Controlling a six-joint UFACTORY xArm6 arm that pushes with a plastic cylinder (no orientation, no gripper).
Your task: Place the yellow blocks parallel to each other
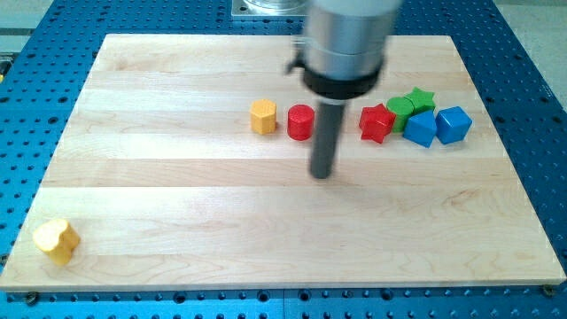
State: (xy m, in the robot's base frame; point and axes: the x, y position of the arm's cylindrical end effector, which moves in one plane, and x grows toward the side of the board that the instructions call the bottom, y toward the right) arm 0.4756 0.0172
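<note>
A yellow hexagonal block (263, 117) sits on the wooden board near the view's top centre. A second yellow block (57, 240), heart-like in shape, lies at the board's bottom left corner. My tip (322, 174) rests on the board below and to the right of the red cylinder (300, 122). It is well to the right of the yellow hexagon and touches no block.
To the right of my rod is a cluster: a red star (377, 122), a green cylinder (400, 108), a green star (420, 97), and two blue blocks (423, 128) (453, 124). The wooden board (177, 195) lies on a blue perforated table.
</note>
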